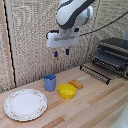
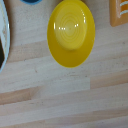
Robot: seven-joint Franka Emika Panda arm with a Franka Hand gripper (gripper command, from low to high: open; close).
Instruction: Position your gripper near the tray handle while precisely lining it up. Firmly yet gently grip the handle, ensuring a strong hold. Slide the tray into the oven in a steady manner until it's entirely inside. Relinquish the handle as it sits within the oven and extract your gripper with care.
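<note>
Directly beneath my wrist camera lies the round glossy yellow plastic bowl [image 2: 71,32], with the pale wooden plank worktop [image 2: 60,95] around it; I hang high above these, not yet lined up with anything. My end effector [image 1: 61,52], a small dark two-fingered claw with blue tips, is fully open and holds nothing. Nearest in the exterior view sits the round patterned white plate [image 1: 25,104], then the blue cup [image 1: 50,82] beside the bowl, and a small orange ridged object [image 1: 76,84]. Farther, toward the exterior view's right, the flat dark wire tray [image 1: 98,71] projects from the boxy dark grey-and-silver toaster oven [image 1: 114,55], presumably left pulled out so its thin front-bar tray handle [image 1: 94,74] is reachable. A woven beige screen [image 1: 30,35] closes the room behind.
</note>
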